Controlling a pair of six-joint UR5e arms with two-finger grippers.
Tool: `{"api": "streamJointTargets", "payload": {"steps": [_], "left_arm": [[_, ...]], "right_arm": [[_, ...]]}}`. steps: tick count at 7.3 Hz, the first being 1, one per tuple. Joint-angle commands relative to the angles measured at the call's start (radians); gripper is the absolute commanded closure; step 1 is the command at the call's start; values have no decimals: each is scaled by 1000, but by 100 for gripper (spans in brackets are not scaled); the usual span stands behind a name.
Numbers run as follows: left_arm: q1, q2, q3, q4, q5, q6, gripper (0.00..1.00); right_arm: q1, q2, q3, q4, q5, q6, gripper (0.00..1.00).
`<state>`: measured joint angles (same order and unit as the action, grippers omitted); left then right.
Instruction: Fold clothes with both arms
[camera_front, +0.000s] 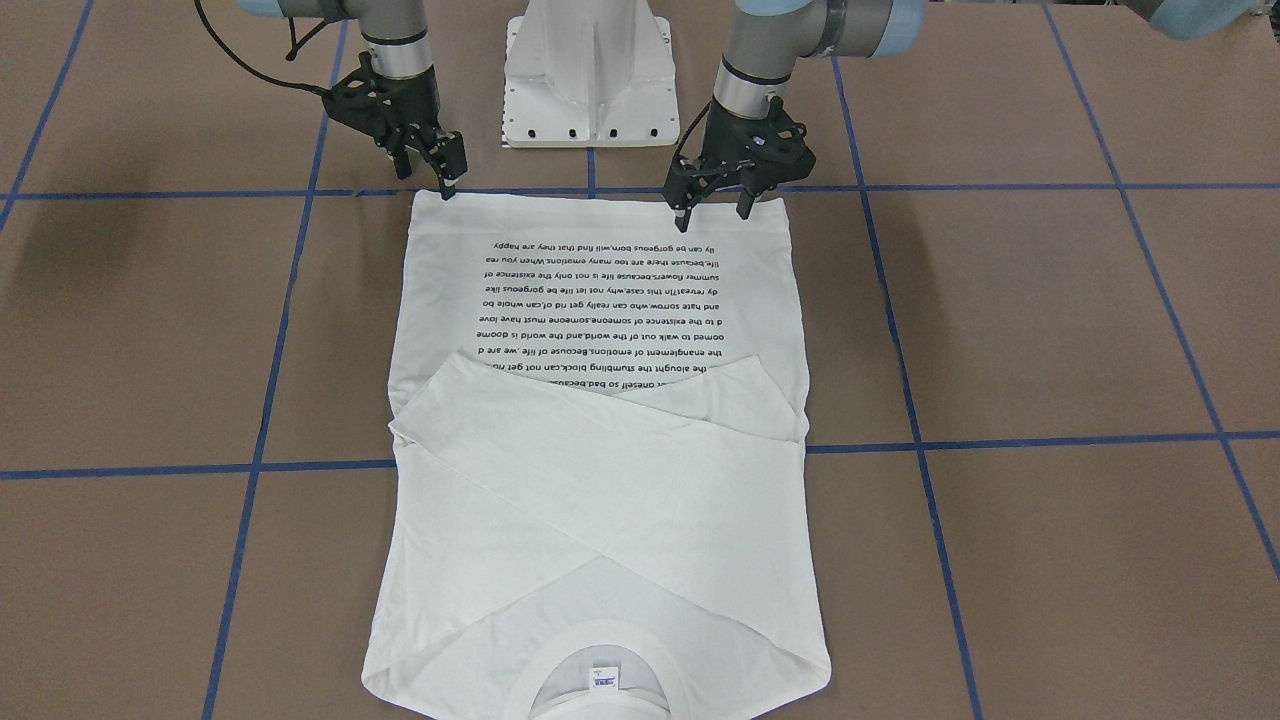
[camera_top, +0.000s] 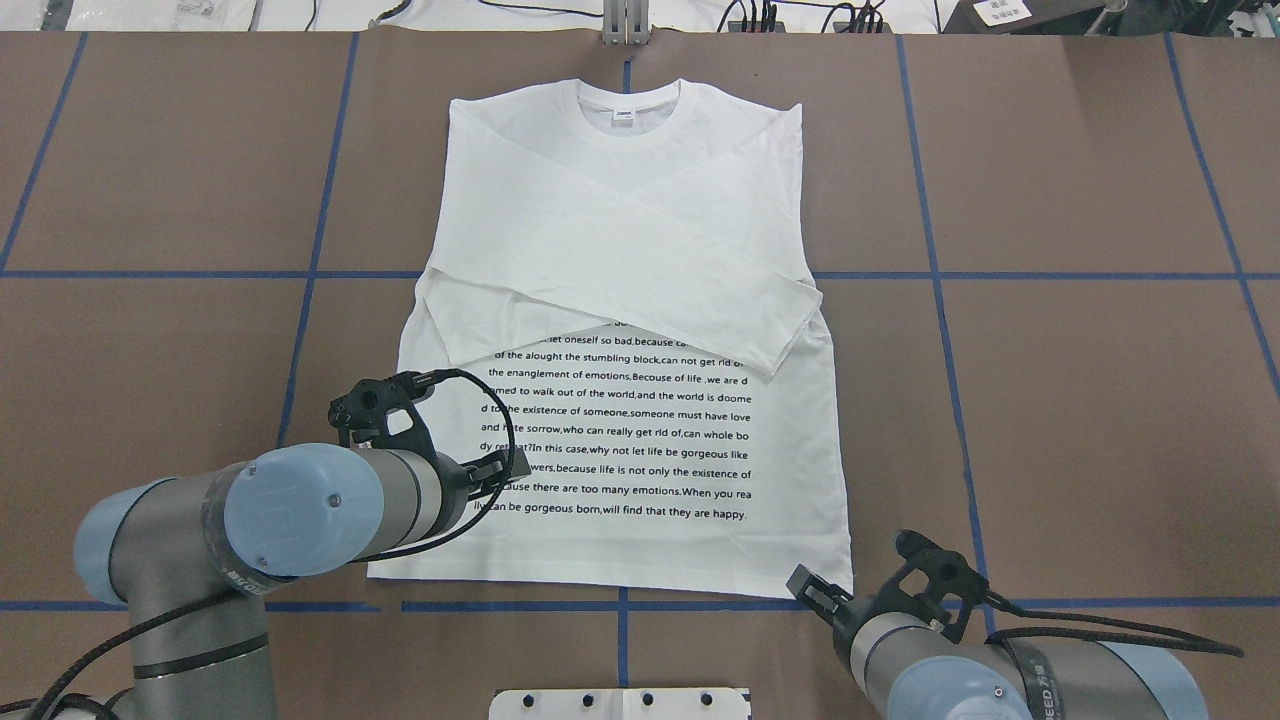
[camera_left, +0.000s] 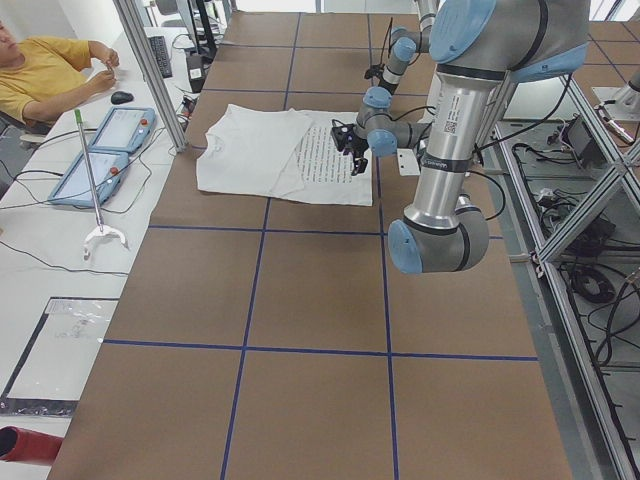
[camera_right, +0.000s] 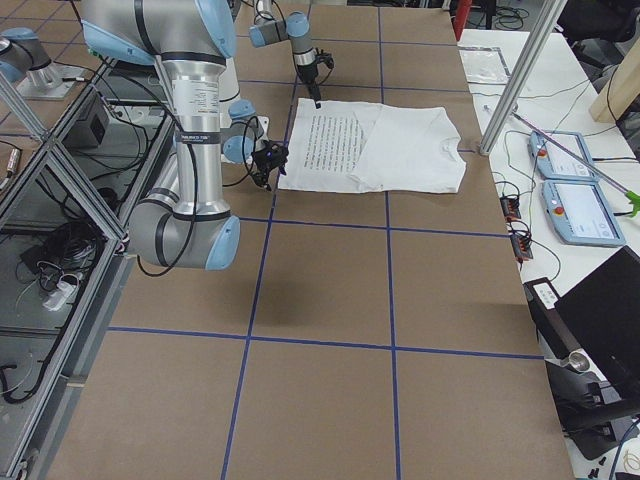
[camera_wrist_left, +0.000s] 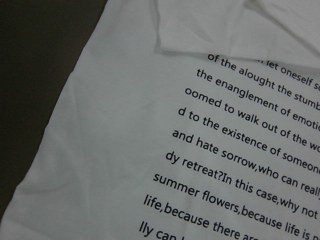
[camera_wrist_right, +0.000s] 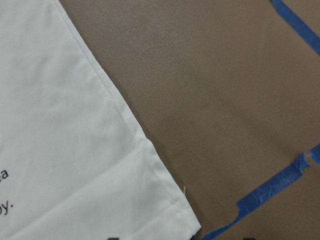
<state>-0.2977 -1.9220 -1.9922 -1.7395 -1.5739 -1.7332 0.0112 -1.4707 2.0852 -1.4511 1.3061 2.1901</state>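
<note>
You have the white long-sleeved cotton shirt (camera_top: 640, 300) spread flat on the brown tabletop (camera_top: 1050, 400). Its round collar (camera_top: 627, 110) lies at the far end from the robot, and its straight hem (camera_top: 620, 585) is nearest the base. Both sleeves (camera_top: 620, 250) are already laid across the chest in an X, just covering the top line of the black printed text (camera_top: 620, 440), so I judge the sleeve stage done. What looks left is the body fold, bringing the hem up towards the collar, and neither arm has any cloth yet. The black two-finger left gripper (camera_front: 713, 208) hangs over the hem strip, somewhat in from that side's corner. Its fingers are spread and empty, and its wrist view looks down on the fabric from above, not from contact. The black two-finger right gripper (camera_front: 430, 172) sits right at the other hem corner. Its wrist view shows two dark tips apart at the bottom edge with the corner of the shirt between them, so it is spread too and grasps nothing. You will probably want the left one nearer its corner before both close.
</note>
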Motion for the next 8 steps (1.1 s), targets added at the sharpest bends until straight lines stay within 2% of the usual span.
{"api": "streamJointTargets", "payload": {"steps": [1, 2, 3, 8], "left_arm": [[0, 0, 0, 0, 0, 0, 1], [0, -2, 0, 0, 0, -2, 1], [0, -2, 0, 0, 2, -8, 1], [0, 0, -13, -2, 2, -11, 1]], "right_arm": [[0, 0, -2, 0, 2, -3, 87], [1, 0, -4, 0, 4, -3, 90], [3, 0, -4, 0, 5, -3, 100], [21, -2, 36, -8, 27, -9, 100]]}}
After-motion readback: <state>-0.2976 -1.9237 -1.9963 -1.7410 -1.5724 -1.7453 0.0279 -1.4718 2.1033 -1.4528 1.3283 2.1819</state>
